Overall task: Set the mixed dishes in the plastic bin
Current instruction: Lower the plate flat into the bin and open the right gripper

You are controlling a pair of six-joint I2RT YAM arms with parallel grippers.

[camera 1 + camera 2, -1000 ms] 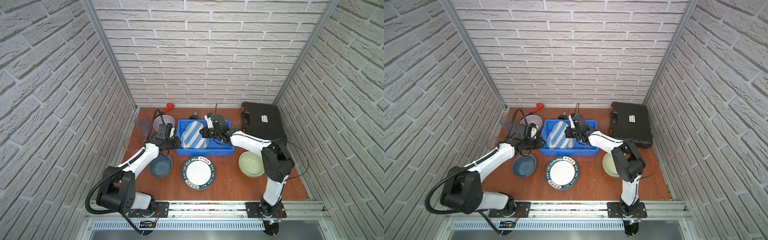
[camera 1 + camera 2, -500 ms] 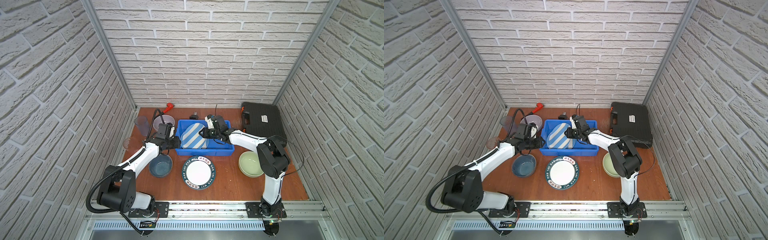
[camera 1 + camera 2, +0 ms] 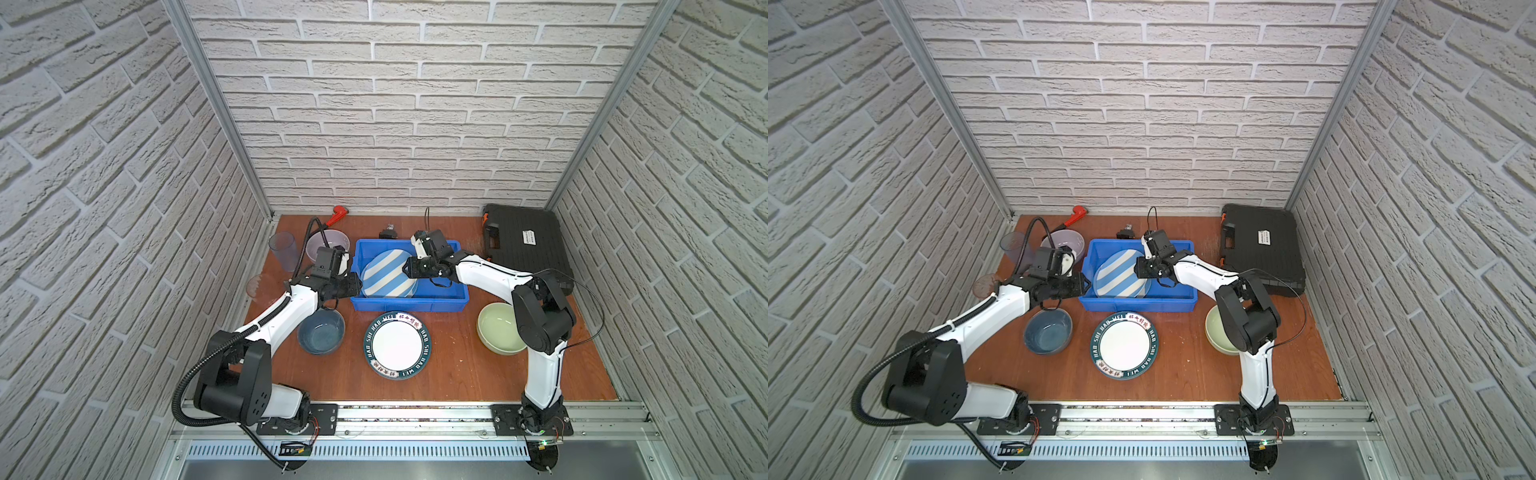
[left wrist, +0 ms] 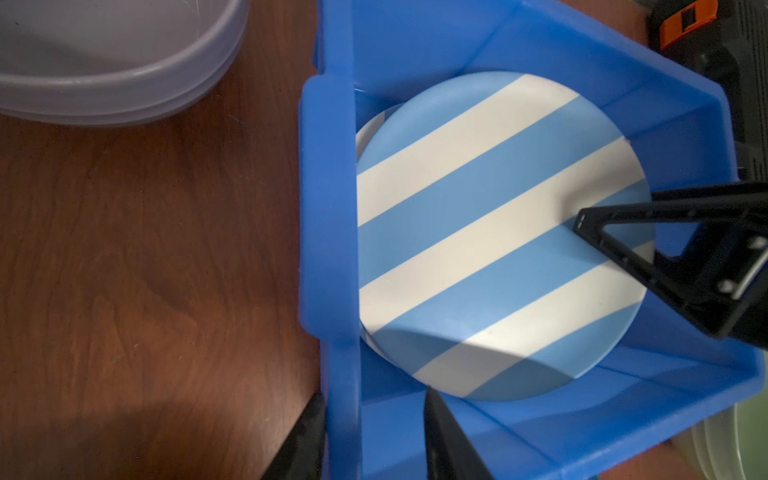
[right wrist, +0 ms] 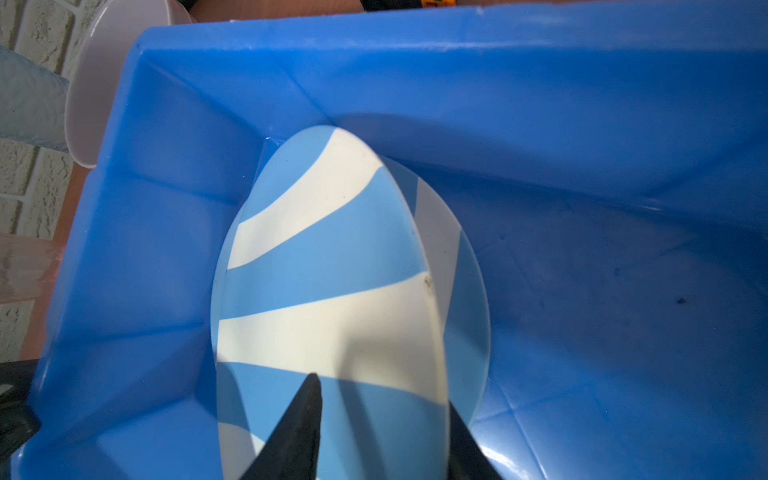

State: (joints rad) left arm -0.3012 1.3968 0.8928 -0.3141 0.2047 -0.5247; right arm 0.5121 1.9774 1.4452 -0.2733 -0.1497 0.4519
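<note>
Blue-and-white striped plate (image 3: pixel 388 278) sits tilted inside the blue plastic bin (image 3: pixel 409 304), at the end nearest the left end effector (image 4: pixel 372 399). Right end effector (image 5: pixel 382 390): jaws part-way apart, wider than the plate's rim and straddling it, one finger (image 5: pixel 297 428) over the striped face, the other behind the edge. Left end effector: jaws astride the bin's end wall, plate just beyond its tips; cannot tell whether it pinches. Teal-rimmed lettered plate (image 3: pixel 397 345) lies on the desk outside the bin, apart from both end effectors.
</note>
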